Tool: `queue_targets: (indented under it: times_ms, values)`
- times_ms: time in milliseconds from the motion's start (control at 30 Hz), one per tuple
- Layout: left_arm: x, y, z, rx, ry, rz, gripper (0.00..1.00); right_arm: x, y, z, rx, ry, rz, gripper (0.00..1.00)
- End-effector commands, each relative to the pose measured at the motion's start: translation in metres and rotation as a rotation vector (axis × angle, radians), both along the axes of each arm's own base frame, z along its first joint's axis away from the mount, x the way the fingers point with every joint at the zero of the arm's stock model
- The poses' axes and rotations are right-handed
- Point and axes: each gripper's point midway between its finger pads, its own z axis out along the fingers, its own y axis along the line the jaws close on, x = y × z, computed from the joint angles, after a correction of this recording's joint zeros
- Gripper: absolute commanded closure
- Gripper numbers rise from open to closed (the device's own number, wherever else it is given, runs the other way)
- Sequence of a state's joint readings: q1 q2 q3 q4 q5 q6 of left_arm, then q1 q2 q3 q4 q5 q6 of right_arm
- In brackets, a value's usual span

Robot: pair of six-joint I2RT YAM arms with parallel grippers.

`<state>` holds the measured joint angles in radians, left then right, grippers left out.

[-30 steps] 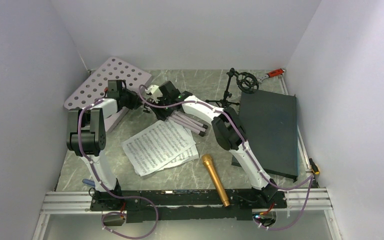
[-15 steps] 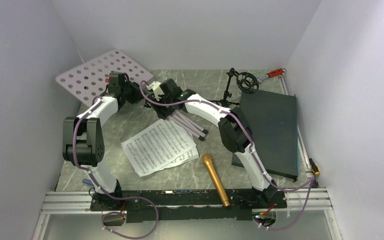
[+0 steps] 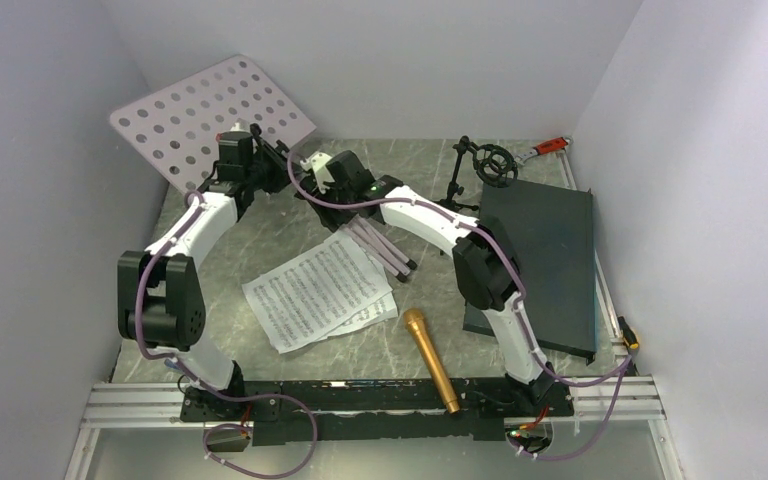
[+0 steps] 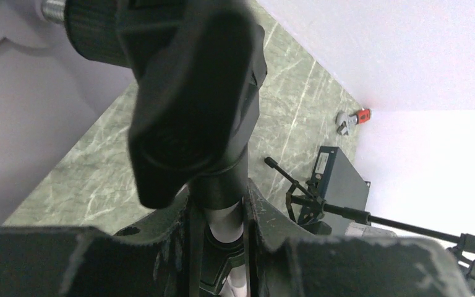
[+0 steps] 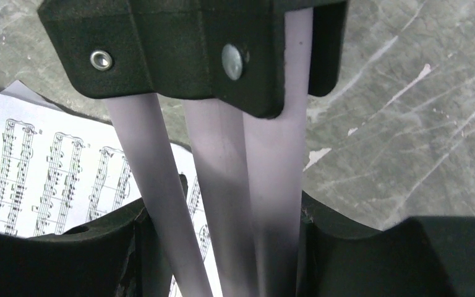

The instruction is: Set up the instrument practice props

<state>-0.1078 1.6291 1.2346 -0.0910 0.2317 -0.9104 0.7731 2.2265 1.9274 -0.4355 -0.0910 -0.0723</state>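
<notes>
— Music stand (image 3: 210,115): where is it?
— Far left, held between both arms. Its perforated lilac desk tilts up beside the left wall. Its folded legs (image 3: 385,248) slant toward the near right, ending just beside the music sheets (image 3: 320,295). I cannot tell whether the leg tips touch down.
— And each gripper?
— The left gripper (image 4: 219,260) is clamped on the shaft just under the black knob below the desk. The right gripper (image 5: 222,247) is closed around the bundle of lilac legs, one finger on each side.
— How do the arms lie?
— The left arm bends at the elbow and reaches to the far left. The right arm stretches diagonally from the near right to the far centre.
— The rest?
— The two sheets overlap mid-surface. The gold microphone (image 3: 430,360) lies near the front edge, well apart from the black mic stand (image 3: 480,165), which is at the far right. A dark grey slab (image 3: 540,265) lies on the right, with a red-handled wrench (image 3: 550,147) in the far corner beyond it.
— The surface?
— The surface (image 3: 400,160) is grey-green marble pattern, enclosed by pale walls (image 3: 390,60).
</notes>
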Motion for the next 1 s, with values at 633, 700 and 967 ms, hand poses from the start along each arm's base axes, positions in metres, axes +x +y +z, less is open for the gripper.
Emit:
queue_targets:
  times_ms: [633, 700, 967]
  values:
    - [-0.112, -0.078, 0.258, 0.028, -0.855, -0.349, 0.97, 0.011, -0.036, 0.127, 0.309, -0.202, -0.185, 1.00]
    - [-0.119, -0.084, 0.268, 0.029, -0.894, -0.374, 0.97, 0.011, -0.036, 0.134, 0.325, -0.219, -0.185, 1.00]
    - [-0.141, -0.123, 0.311, 0.037, -1.014, -0.502, 0.97, 0.023, -0.041, 0.172, 0.345, -0.305, -0.221, 1.00]
